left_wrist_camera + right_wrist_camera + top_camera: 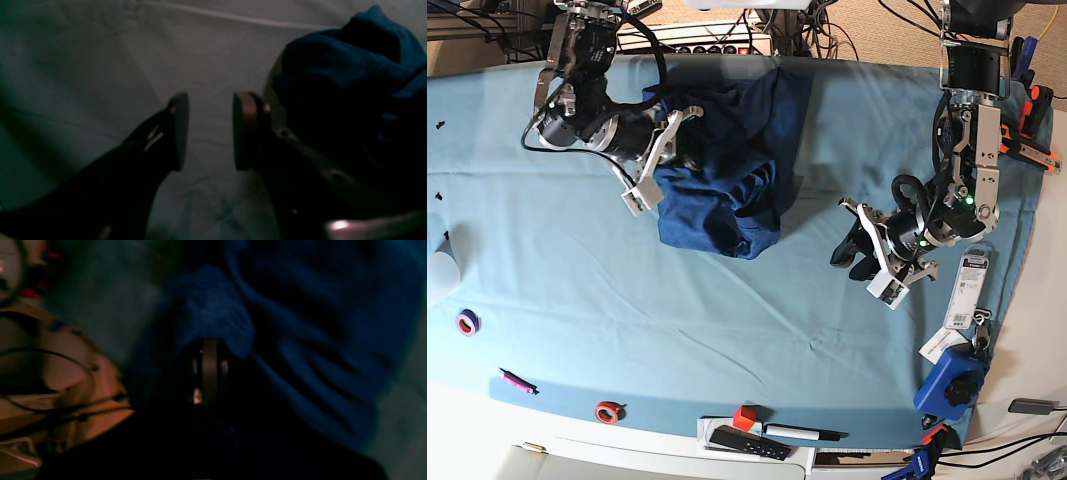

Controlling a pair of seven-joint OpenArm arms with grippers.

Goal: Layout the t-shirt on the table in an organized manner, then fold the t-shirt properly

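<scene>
Nearest the base camera, clutter along the near counter (727,330) edge: a red cube (744,417), a black remote (747,442), a marker (802,433), tape rings (608,411). The t-shirt (727,170) sits bunched in a heap toward the far side, left of centre, not spread at all. Right gripper (689,138) has its jaws closed on a fold of the t-shirt at the heap's left edge; the right wrist view shows cloth draped over the pinched tips. Left gripper (852,245) hangs over bare counter to the right, well apart from the shirt, jaws parted partway with nothing between them. Risks, as I judge them: a one-sided pull drags the whole wad instead of opening it; the pinch may hold several layers, so a lift keeps it doubled; the teal covering could ruck up; a wide sweep may knock the near-edge clutter.
</scene>
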